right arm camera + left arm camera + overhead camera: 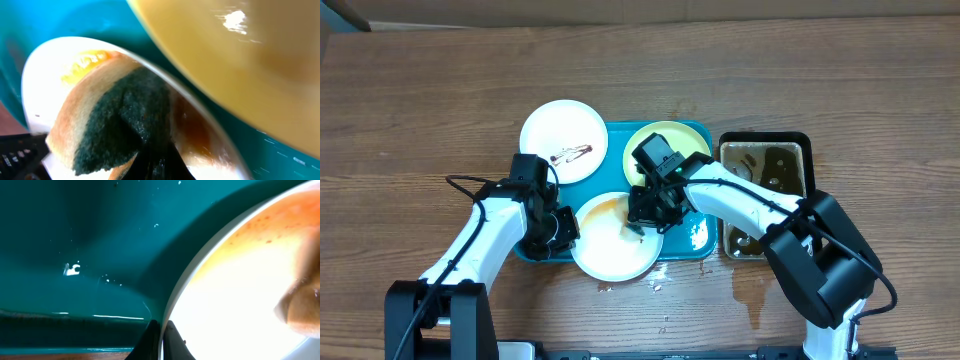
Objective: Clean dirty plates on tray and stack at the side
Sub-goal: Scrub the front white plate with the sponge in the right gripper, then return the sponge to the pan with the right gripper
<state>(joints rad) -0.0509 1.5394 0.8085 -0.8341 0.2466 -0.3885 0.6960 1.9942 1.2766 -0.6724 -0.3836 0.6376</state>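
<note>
Overhead, the tray [698, 240] is sitting mid-bench, closer to the near edge. The left claw [565, 228] is clamping the rim of the front plate [610, 250] with its jaws closed on it, most likely pinning it so it cannot slide on the wet plastic. The right claw [645, 222] is closed on a sponge [115, 120] and is pressing it onto that plate's brown-smeared face.

The yellow plate [650, 140] is lying toward the far edge, partly under the right arm. The streaked plate [560, 140] is jutting past the tray toward the far-left corner; whether it is resting on the rim or on the wood I cannot tell. Nothing is stacked at the side yet.

A pan [765, 137] of brown water is standing just beside the tray toward the right edge, handy for rinsing. The wood bench [420, 120] is carrying a puddle [752, 285] by the near edge. Of the room, only a tan strip along the far edge is showing.
</note>
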